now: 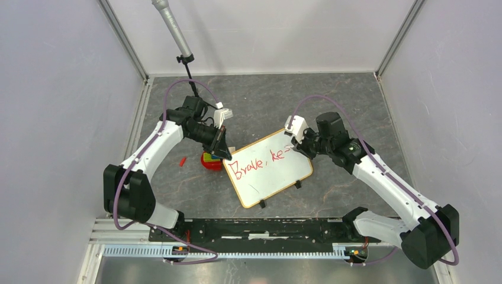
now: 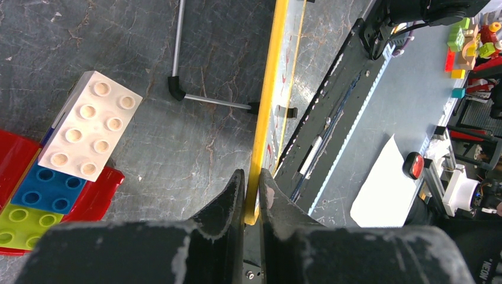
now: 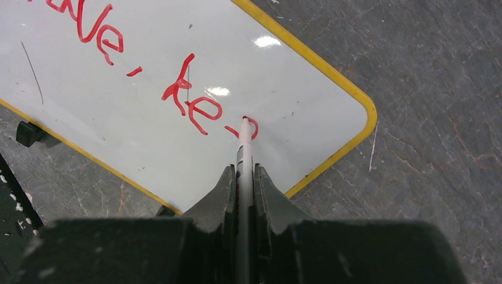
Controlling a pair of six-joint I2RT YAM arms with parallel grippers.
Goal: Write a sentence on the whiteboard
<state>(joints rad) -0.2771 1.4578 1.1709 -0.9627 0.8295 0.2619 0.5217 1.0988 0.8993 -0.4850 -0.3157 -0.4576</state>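
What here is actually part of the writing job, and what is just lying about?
Part of the job:
- whiteboard, gripped at its edge by the left hand
- red writing
- marker pen in the right hand, tip at the board

Lying about:
- stack of toy bricks
- small red piece
- grey pole on a stand

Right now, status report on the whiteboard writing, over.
Left gripper shut on whiteboard edge. Right gripper shut on marker, tip touching. Sentence at "Brave, ke". Toy bricks beside, clear.

Glossy, smooth whiteboard (image 3: pixel 118 130) — matt, veined table (image 3: pixel 438 89), maybe stone; shiny plastic bricks (image 2: pixel 89 133).
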